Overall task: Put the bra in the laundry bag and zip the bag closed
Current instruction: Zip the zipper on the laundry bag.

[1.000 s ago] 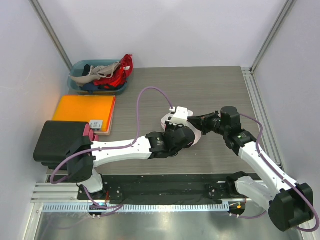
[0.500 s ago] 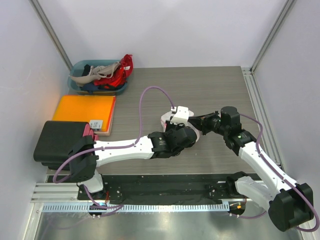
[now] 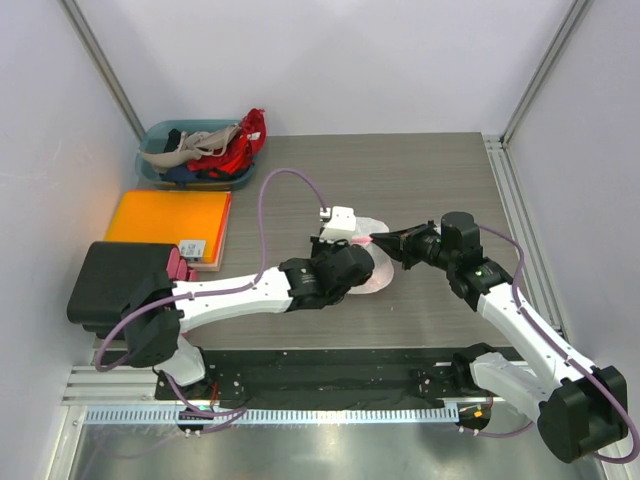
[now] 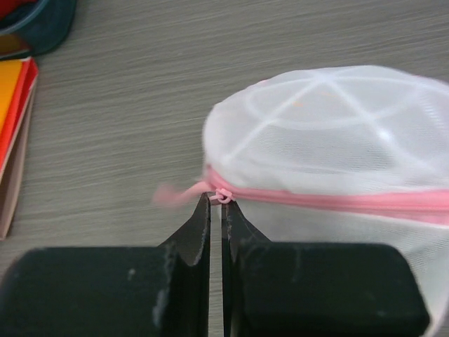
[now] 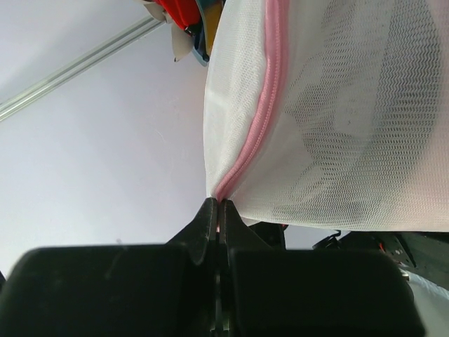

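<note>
Looks like the zipping stage. Left fingers (image 4: 198,228) are pinched tight on the pink zip pull (image 4: 223,196). Right fingers (image 5: 203,225) are clamped on the trim at the opposite edge, with the laundry bag (image 4: 330,133) held up between them above the worktop (image 4: 140,84). Its long axis and zip run fingers-to-fingers. Next, I'd guess left drags the pull along while right anchors. Can't tell if the bra's inside.

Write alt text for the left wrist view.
The left gripper has its black fingers shut on the small pink zip pull of a rounded white mesh laundry bag with pink zip trim. The bag is held up above a grey wood-grain table; an orange pad shows at far left.
</note>
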Motion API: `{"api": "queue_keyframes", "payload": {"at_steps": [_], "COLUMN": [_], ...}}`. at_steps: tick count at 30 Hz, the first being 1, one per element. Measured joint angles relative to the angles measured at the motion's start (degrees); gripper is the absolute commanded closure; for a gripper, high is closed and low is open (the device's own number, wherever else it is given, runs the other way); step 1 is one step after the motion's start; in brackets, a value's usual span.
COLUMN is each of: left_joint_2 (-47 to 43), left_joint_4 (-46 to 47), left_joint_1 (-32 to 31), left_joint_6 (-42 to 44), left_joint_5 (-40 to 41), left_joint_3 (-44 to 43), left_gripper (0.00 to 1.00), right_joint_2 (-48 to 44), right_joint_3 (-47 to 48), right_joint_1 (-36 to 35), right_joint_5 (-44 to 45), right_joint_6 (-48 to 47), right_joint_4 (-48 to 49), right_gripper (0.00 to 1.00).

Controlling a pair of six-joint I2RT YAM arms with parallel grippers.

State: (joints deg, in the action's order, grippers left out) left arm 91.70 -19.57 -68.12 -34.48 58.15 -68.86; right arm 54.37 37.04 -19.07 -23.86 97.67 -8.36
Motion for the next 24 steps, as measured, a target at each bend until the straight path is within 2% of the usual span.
{"api": "queue_keyframes", "payload": {"at_steps": [6,13,16,17,20,21,23,24], "left_joint_2": [-6.1,-14.5,-18.5,-19.6,-23.6,-25.2,-29.4,-31.6], "left_joint_4": [0.9,7.7,8.0,7.7,6.6,6.2,5.5,5.3], "left_joint_1": [3.9,4.9,5.9,6.4,7.2,7.3,7.4,7.4], "left_joint_6": [-0.1,4.1,6.3,6.7,6.4,6.2,5.4,4.9], "left_joint_5": [-2.5,-8.4,-11.6,-12.6,-15.7,-16.6,-18.6,-19.5], "left_joint_3": [7.1,15.8,17.9,18.1,18.5,18.6,19.0,19.1], "left_gripper": [1.00,1.00,0.65,0.48,0.23,0.15,0.02,0.02], "right_joint_2": [0.3,3.9,7.7,10.1,16.8,18.1,20.5,21.5], "right_joint_3": [0.0,-0.1,0.1,0.8,1.9,2.1,4.1,5.4], "right_joint_1": [-0.5,-0.6,-0.3,-0.1,0.1,0.2,0.2,0.2], "right_joint_5": [-2.2,-6.3,-8.6,-9.7,-11.7,-12.4,-14.0,-14.6], "right_joint_6": [-0.5,-3.0,-7.4,-10.1,-16.9,-19.7,-25.9,-28.7], "right_joint_4": [1.7,6.9,10.8,12.0,17.1,17.9,17.3,16.6], "right_gripper": [0.99,0.99,0.99,0.99,0.98,0.93,0.75,0.68]}}
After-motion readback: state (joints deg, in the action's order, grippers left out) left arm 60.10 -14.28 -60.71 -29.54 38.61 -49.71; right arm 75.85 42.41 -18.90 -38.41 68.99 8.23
